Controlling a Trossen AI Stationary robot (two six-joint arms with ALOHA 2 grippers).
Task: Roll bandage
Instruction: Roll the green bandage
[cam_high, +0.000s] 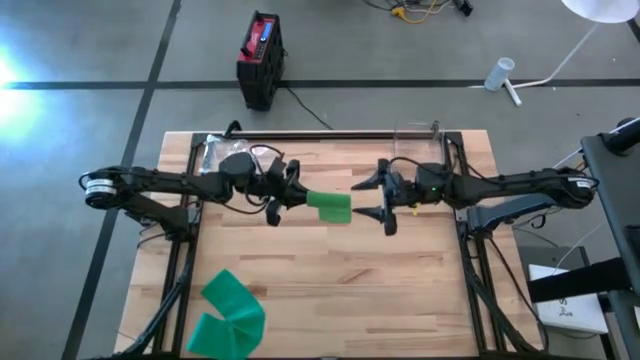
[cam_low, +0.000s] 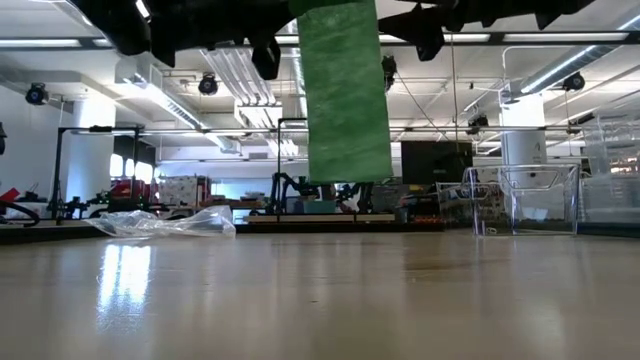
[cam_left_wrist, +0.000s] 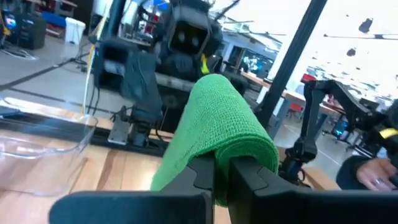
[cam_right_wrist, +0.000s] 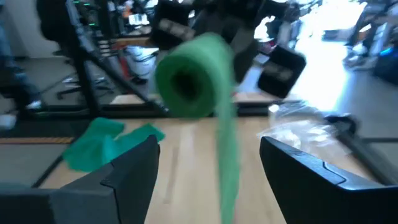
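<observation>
Gripping the green bandage (cam_high: 328, 206) above mid-table, your left gripper (cam_high: 283, 197) is pinched shut on it; your right gripper (cam_high: 385, 202) is spread wide, empty. Wooden table (cam_high: 330, 290); loose bandage strip (cam_high: 228, 313) near its front-left corner.

Two green bandages (cam_high: 329, 206) (cam_high: 228, 314), one plastic bag (cam_high: 213, 152), one clear container (cam_low: 522, 199).

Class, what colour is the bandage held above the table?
Green. The bandage, held in the left claw, shows best in the left wrist view.
</observation>
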